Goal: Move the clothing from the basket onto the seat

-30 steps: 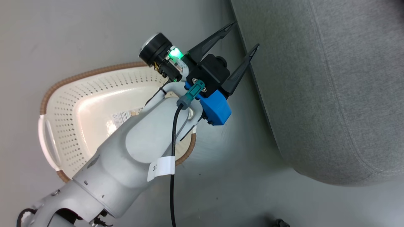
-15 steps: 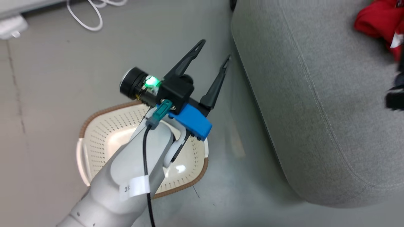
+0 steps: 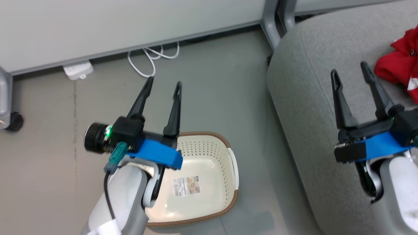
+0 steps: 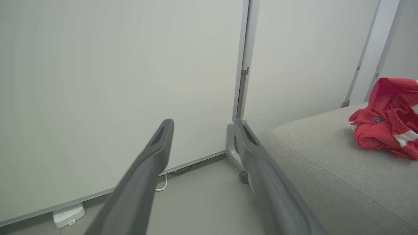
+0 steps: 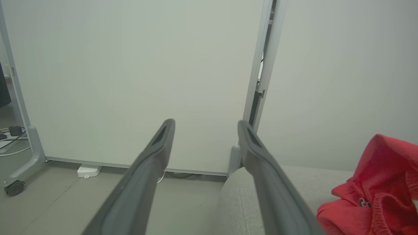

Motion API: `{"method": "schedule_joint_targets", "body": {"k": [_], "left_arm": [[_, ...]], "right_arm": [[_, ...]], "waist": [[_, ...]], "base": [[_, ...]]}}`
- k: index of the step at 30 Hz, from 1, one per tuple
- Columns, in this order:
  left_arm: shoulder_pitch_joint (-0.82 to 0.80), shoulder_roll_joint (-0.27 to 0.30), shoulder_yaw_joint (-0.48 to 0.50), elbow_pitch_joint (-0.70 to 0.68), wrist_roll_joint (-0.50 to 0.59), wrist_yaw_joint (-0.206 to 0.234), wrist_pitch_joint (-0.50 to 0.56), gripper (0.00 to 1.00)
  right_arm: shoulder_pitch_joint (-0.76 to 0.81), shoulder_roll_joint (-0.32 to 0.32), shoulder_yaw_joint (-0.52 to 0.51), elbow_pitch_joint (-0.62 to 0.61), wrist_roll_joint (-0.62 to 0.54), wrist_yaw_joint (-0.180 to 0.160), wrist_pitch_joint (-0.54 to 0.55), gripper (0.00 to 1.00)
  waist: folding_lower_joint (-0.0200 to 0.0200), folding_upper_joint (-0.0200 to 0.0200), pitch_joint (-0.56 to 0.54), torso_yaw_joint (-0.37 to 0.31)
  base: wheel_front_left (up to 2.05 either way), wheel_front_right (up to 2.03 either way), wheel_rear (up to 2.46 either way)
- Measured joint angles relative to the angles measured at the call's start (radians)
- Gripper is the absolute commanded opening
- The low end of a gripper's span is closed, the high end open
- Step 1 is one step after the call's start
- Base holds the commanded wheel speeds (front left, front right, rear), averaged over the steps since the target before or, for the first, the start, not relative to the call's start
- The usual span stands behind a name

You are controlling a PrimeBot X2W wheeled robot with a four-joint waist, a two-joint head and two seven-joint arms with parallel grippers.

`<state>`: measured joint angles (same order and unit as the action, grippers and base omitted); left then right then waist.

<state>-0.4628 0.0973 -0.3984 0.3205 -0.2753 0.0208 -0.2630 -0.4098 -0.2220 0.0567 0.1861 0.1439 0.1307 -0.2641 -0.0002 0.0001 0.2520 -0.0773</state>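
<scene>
Grey floor (image 3: 212, 81) runs under a white partition (image 3: 130, 26); at 6 o'clock in the head view our basket (image 3: 209, 134) holds a label (image 3: 186, 186) and no garment we can see. We find the clothing (image 3: 396, 68) bunched on the seat (image 3: 310, 98) at 2 o'clock. Our left hand (image 3: 164, 81) and right hand (image 3: 348, 68) are both released, grasping nothing. We judge the fabric light and limp, best pinched at a raised fold, not a flat edge

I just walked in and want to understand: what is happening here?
The red clothing already lies on the grey seat, and the basket on the floor looks empty apart from a label. The left gripper is open near the basket, the right gripper open over the seat; both hold nothing.
</scene>
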Motion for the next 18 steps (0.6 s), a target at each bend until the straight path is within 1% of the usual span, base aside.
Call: {"method": "schedule_joint_targets", "body": {"k": [8, 18], "left_arm": [[0.152, -0.026, 0.130, -0.035, 0.037, -0.026, 0.000, 1.00], [0.302, -0.042, 0.231, -0.072, 0.080, -0.062, 0.000, 1.00]], "right_arm": [[0.137, 0.052, -0.033, 0.002, 0.005, 0.000, 0.000, 1.00], [0.256, 0.102, -0.069, 0.011, 0.006, 0.000, 0.000, 1.00]], "waist": [[0.0000, 0.0000, -0.093, 0.048], [0.0000, 0.0000, -0.186, 0.075]], "base": [[0.00, 0.00, 0.00], [0.00, 0.00, 0.00]]}}
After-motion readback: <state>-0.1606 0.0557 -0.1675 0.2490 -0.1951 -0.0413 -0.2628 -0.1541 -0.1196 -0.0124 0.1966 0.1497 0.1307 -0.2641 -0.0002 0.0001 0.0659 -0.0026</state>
